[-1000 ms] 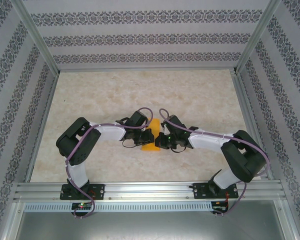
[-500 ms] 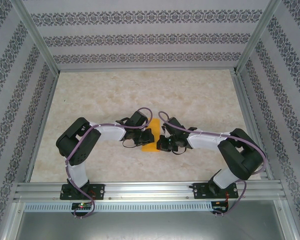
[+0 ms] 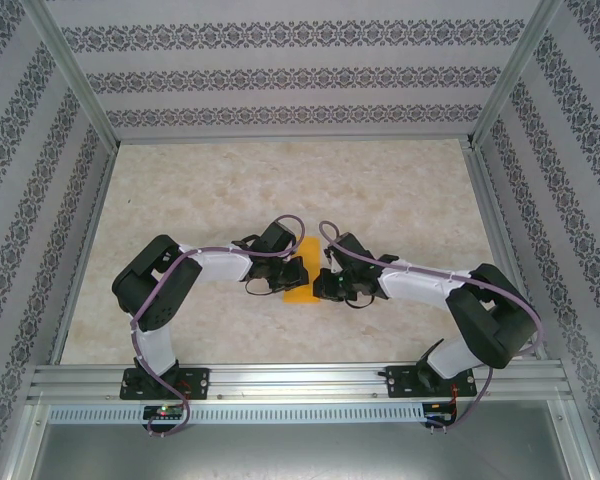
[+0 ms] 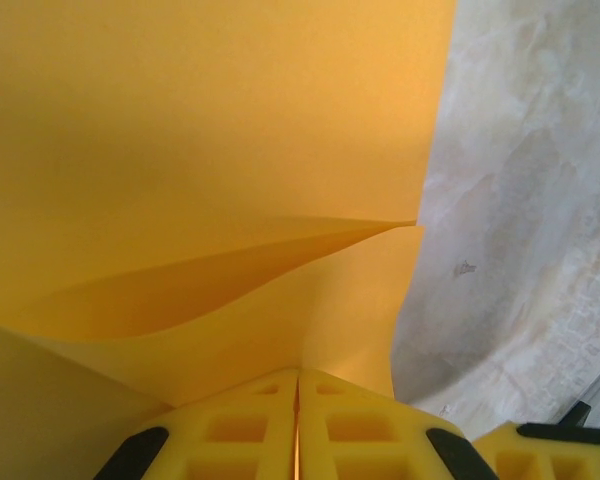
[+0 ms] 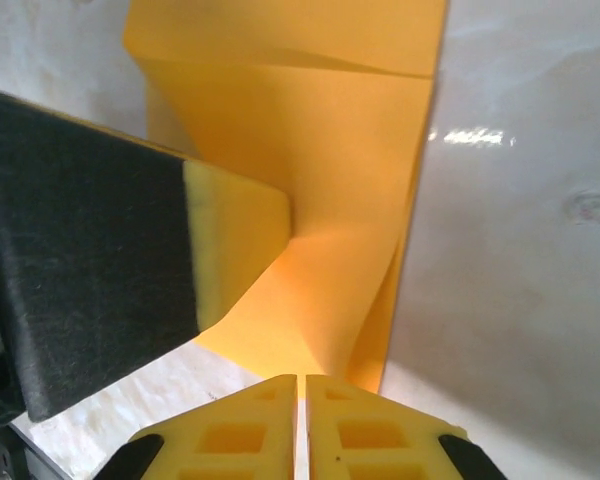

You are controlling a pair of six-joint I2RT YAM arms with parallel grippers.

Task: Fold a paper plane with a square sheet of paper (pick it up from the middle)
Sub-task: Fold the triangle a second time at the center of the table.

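The marble table (image 3: 400, 200) lay between patterned walls (image 3: 280, 70). Near its middle, the part-folded square sheet of paper (image 5: 320, 150) was pinched in my left claw (image 4: 298, 378). My right claw (image 5: 301, 382) had its jaws almost together, and I could not tell whether it gripped. I judged a slack pinch could let the crease spring open.

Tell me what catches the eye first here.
The bright orange paper, partly folded, stands out at the middle of the pale table. The left gripper and right gripper meet over it from either side, the left one shut on a fold.
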